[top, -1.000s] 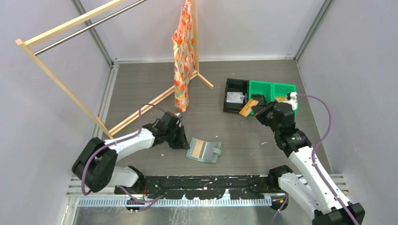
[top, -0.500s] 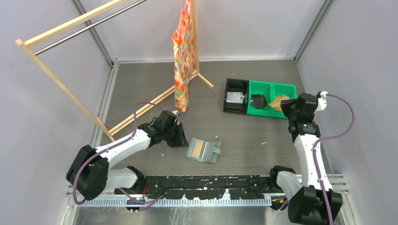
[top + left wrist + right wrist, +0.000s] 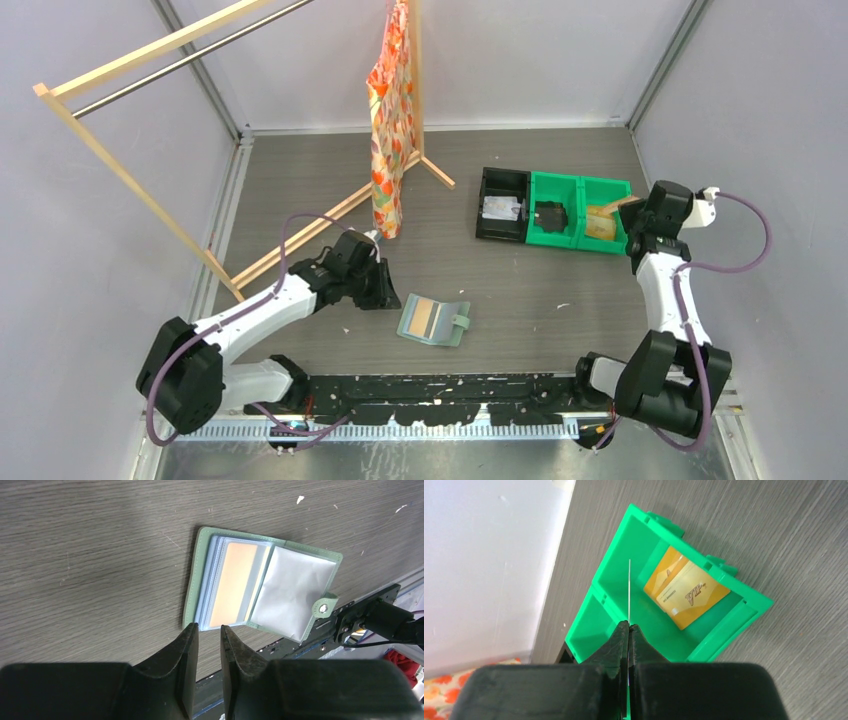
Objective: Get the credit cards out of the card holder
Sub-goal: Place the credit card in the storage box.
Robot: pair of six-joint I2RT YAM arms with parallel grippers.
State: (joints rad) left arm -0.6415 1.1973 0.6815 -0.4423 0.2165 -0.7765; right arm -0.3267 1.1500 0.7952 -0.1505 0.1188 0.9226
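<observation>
Pale grey walls (image 3: pixel 500 60) are closing in the workspace on three sides, and a grey wood-grain table (image 3: pixel 520 290), flecked with small white specks, is serving as the floor of it. A wooden rack (image 3: pixel 130 180) is standing across the far left, with an orange patterned cloth (image 3: pixel 390 130) hanging from its upright.

At the far right a green bin (image 3: pixel 614 550) is sitting against a black bin (image 3: pixel 503 175).

The card holder (image 3: pixel 262 585) is lying open and flat near the middle of the table, closer to the near edge, well apart from the bins. It is showing a sage-green fabric border, a stack of pale blue-grey sleeves on one half with an orange card (image 3: pixel 232 585) showing through the top sleeve, and a pale pocket on the other half. Its snap tab (image 3: pixel 324 608) is sticking out from the outer edge.

The left gripper (image 3: pixel 206 627) is hovering at the holder's edge beside the sleeves, its jaws slightly apart with nothing between them; whether they are touching the fabric I cannot tell.

The right gripper (image 3: pixel 629 625) is clamping a thin card (image 3: pixel 617 206), seen edge-on from the wrist, above the green bin. Gold cards (image 3: pixel 686 595) are lying in the end compartment.
</observation>
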